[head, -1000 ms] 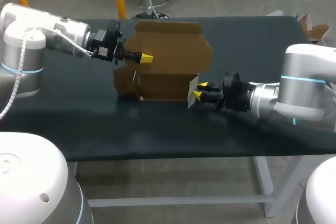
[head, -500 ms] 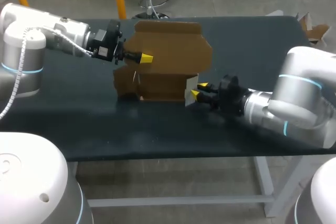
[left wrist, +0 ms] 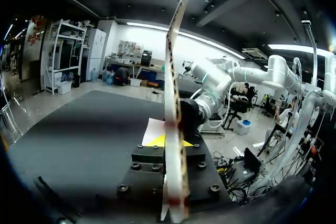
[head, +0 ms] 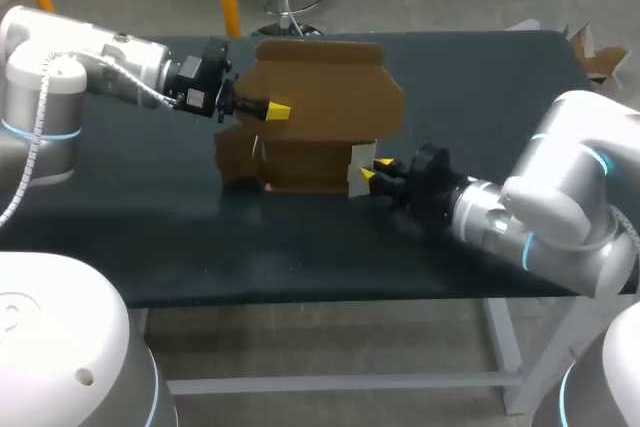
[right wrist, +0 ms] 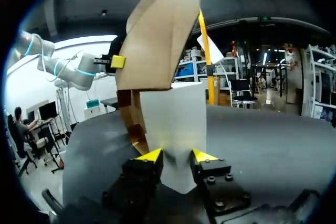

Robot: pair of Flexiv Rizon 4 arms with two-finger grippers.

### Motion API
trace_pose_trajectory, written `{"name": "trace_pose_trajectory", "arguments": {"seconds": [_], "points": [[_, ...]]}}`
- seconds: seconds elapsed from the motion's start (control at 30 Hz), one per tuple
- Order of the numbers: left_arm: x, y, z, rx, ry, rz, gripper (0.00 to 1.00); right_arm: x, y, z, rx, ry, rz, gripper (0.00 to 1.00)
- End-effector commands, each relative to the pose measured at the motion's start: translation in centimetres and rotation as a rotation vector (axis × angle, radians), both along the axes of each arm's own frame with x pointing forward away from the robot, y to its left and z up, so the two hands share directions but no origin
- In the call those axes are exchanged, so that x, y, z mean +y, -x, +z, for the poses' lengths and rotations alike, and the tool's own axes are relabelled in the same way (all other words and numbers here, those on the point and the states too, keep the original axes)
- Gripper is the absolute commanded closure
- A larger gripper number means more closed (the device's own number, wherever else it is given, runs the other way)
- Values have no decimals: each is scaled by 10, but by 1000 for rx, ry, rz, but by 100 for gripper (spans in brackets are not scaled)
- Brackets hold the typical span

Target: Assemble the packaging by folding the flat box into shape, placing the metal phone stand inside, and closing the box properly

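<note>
A brown cardboard box (head: 320,107), partly folded, stands upright in the middle of the dark table (head: 480,87). My left gripper (head: 278,109) is shut on its upper left panel, which runs edge-on between the fingers (left wrist: 173,129) in the left wrist view. A white flap (head: 358,169) sticks out at the box's lower right corner. My right gripper (head: 370,173) is part open around it, and in the right wrist view the white flap (right wrist: 176,124) sits between the yellow fingertips (right wrist: 151,155) with the brown panel (right wrist: 157,40) rising behind. No phone stand shows in any view.
My right arm (head: 540,212) lies low across the table's front right. My left arm (head: 110,67) comes in over the back left edge. Bare tabletop (head: 250,247) stretches in front of the box.
My right arm has swung its elbow toward the front and its gripper has shifted slightly left, still at the white flap. The left arm and the box have stayed put.
</note>
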State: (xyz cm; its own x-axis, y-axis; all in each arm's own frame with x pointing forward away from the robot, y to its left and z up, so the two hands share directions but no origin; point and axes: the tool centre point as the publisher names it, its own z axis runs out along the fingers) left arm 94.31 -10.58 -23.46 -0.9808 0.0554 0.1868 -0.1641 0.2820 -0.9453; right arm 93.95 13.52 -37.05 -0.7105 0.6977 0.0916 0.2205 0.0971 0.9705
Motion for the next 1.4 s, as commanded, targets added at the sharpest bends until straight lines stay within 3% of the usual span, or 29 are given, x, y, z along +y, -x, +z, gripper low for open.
{"name": "trace_pose_trajectory", "arguments": {"seconds": [0.03, 0.73, 1.4], "points": [[-1, 0, -3, 1, -2, -4, 100, 10, -1, -2, -19, 60, -238, 61], [-1, 0, -3, 1, -2, -4, 100, 11, -11, -2, 22, 171, -472, 57], [-1, 0, -3, 1, -2, -4, 100, 10, -26, -2, 60, 184, -614, 59]]}}
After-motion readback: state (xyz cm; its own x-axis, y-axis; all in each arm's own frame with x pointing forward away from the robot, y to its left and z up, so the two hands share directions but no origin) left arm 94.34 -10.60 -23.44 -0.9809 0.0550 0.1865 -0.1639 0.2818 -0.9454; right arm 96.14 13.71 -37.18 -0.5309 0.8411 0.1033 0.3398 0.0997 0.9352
